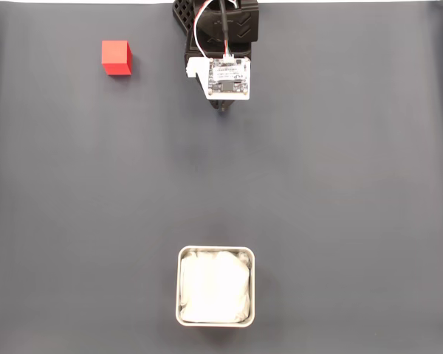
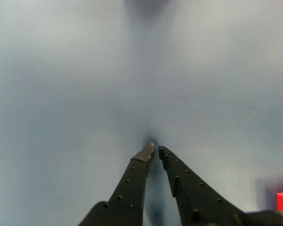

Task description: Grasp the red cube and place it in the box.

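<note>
Dark grey-blue cloth (image 1: 340,184) covers the whole table. Using the box (image 1: 215,252) as my landmark: it sits at the bottom middle of the fixed view with its white lining (image 1: 214,286) showing. Red cube (image 1: 117,57) is well away from the box, up and left. Gripper (image 2: 156,149) is straight up from the box near the top edge, fingers nearly touching, holding nothing.

One red cube (image 1: 117,57) lay far left in fixed view; one box (image 1: 215,253) sat near; one gripper (image 2: 155,149) was present.
</note>
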